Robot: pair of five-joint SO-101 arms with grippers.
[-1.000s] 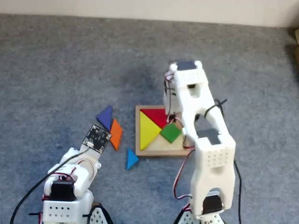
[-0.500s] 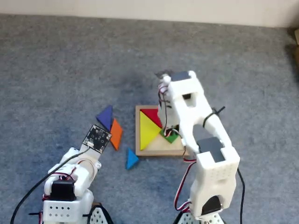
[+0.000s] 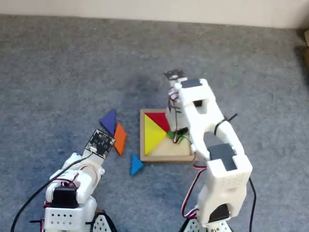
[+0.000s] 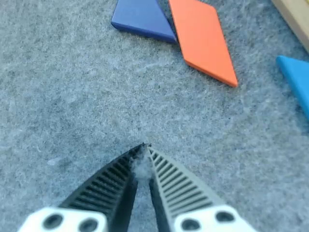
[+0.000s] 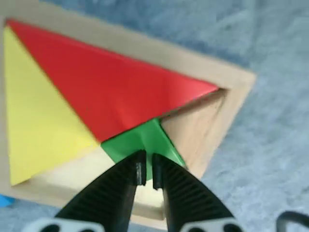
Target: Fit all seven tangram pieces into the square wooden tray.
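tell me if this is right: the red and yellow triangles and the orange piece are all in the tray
No. The orange piece lies on the carpet beside the dark blue triangle, outside the tray, as the high view shows. The red triangle and yellow triangle are in the tray.

surface: grey felt-like carpet [image 3: 63, 63] | far edge: pale wall strip [image 3: 145, 8] | light: even

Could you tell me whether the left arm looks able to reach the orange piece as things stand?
Probably yes. The left end effector sits shut just short of the orange piece, with bare carpet between them; the dark blue triangle lies beside the piece, not in the way.
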